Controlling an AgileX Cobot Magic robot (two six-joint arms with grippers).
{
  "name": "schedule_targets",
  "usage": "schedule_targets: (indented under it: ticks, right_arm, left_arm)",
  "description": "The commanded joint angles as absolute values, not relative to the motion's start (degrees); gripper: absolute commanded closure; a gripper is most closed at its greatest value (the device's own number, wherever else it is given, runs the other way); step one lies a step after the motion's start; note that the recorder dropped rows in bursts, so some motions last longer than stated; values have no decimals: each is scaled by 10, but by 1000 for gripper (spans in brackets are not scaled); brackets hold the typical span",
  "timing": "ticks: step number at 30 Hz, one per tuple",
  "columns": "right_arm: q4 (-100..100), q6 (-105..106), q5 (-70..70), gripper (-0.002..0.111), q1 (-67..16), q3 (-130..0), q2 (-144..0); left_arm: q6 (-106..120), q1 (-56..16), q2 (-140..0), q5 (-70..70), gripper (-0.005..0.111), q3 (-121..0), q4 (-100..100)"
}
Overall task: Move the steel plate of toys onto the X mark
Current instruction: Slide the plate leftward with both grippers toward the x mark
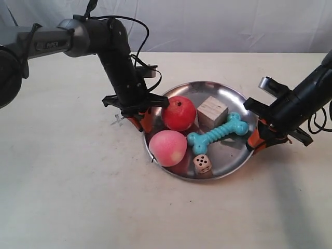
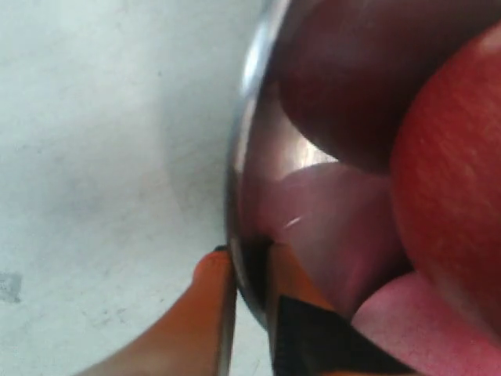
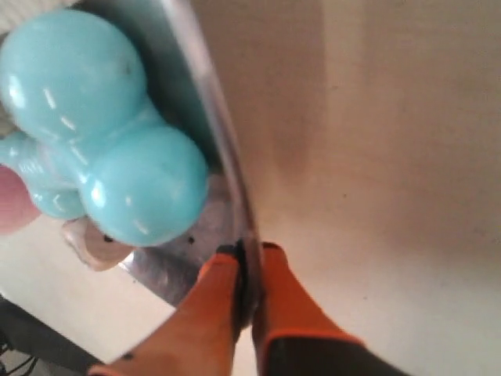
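— Pale counter (image 1: 67,197) is lying under one steel plate (image 1: 232,151). How many toys is it holding?
— Five: one apple (image 1: 178,113), one peach (image 1: 167,148), one cube (image 1: 212,110), one bone (image 1: 217,133), one die (image 1: 202,164).
— And the grips?
— Two. Here the left fingers (image 2: 196,313) are pinching the rim beside the apple and peach, while the right fingers (image 3: 211,305) are pinching the opposite rim beside the bone. One faint X mark (image 1: 116,123) is sitting just outside the left fingers.
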State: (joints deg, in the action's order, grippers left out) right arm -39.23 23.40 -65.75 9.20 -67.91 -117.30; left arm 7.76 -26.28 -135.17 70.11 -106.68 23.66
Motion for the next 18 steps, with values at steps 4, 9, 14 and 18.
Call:
schedule_targets:
  ticks: [4,9,14,18]
  right_arm:
    - [-442,229,-700,109,79,-751,-1223]
    - [-442,229,-700,109,79,-752,-1261]
    - [-443,230,-700,109,80,-752,-1282]
    - [-431,221,-700,109,80,-752,-1284]
  left_arm:
    - [74,-275,-1318,700,107,-1075,298]
    - [75,-275,-1320,700,107,-1073,294]
    - [63,-265,-1338,700,107,-1072,300]
    - [62,-265,-1346,700,107,-1072,329]
